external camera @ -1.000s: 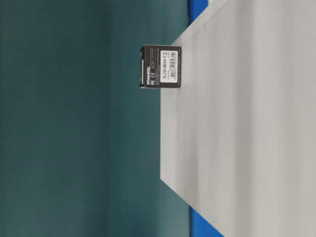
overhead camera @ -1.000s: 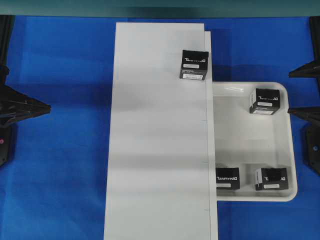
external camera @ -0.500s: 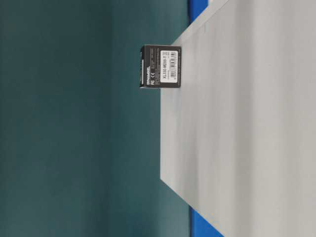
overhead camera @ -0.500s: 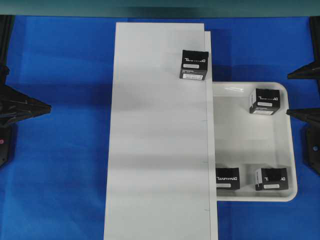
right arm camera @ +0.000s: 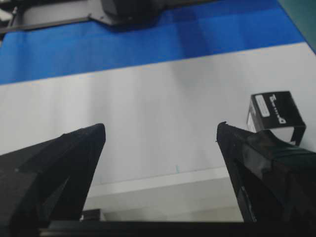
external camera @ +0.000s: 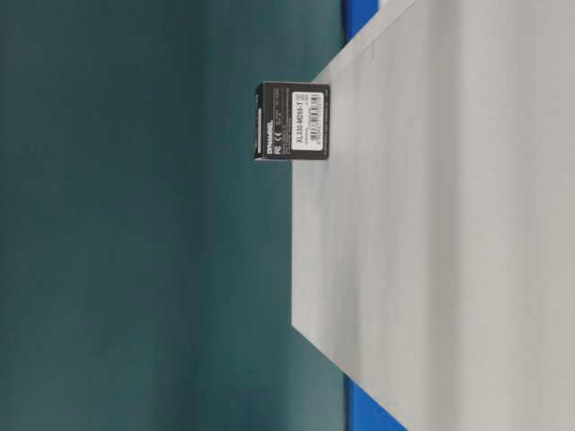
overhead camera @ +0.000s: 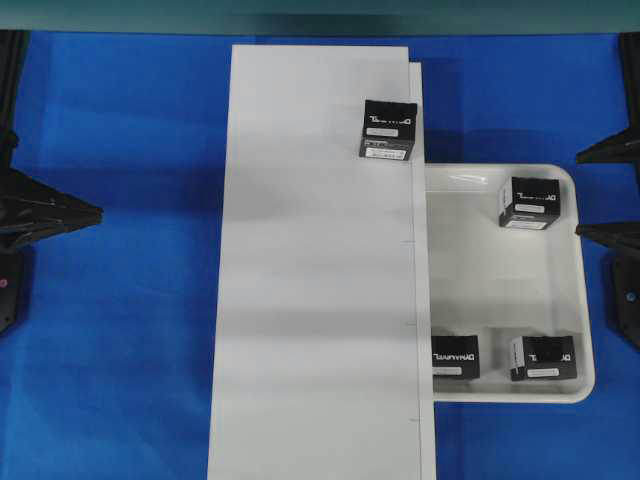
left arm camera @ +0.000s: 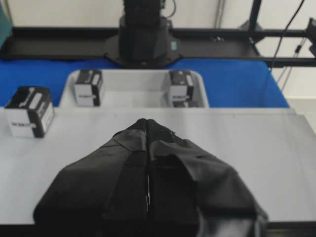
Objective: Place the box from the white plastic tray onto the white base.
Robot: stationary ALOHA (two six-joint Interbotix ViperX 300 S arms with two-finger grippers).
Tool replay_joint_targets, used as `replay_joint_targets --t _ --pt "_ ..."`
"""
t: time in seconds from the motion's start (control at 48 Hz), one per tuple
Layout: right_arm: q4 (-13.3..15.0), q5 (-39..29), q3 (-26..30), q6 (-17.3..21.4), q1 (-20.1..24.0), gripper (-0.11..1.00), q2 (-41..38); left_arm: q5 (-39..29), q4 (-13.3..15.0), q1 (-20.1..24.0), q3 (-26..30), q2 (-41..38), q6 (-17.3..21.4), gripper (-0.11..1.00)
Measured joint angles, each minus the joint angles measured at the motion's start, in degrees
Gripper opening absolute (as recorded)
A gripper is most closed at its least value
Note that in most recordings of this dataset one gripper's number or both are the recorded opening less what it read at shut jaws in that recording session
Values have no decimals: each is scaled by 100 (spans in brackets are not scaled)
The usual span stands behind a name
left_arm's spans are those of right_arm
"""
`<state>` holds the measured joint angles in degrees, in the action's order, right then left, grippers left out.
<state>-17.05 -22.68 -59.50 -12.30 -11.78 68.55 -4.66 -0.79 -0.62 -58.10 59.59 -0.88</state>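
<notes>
Overhead: box [overhead camera: 388,130] on white base [overhead camera: 310,300].

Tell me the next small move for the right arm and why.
Probably reach the right gripper in over the white plastic tray toward the nearest box. Its fingers stand wide open and empty, just outside the tray's rim beside that box. One box already sits on the white base, three remain in the tray, and the left gripper is shut and away from them.

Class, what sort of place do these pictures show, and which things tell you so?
Probably a robotics lab bench: two black grippers, left gripper and right gripper, flank a blue-covered table holding a white base and tray of identical boxes.
</notes>
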Motion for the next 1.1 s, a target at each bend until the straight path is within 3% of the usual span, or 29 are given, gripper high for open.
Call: replay_joint_targets --t 0.604,0.917,1.104 --pt "88 -9 -308 26 -26 98 316 316 0 193 0 18 97 -7" --pt "88 -18 -580 545 -35 98 712 422 -9 193 9 9 26 -7" --pt "88 -26 -606 536 -35 98 729 422 -9 167 9 0 -26 -7"
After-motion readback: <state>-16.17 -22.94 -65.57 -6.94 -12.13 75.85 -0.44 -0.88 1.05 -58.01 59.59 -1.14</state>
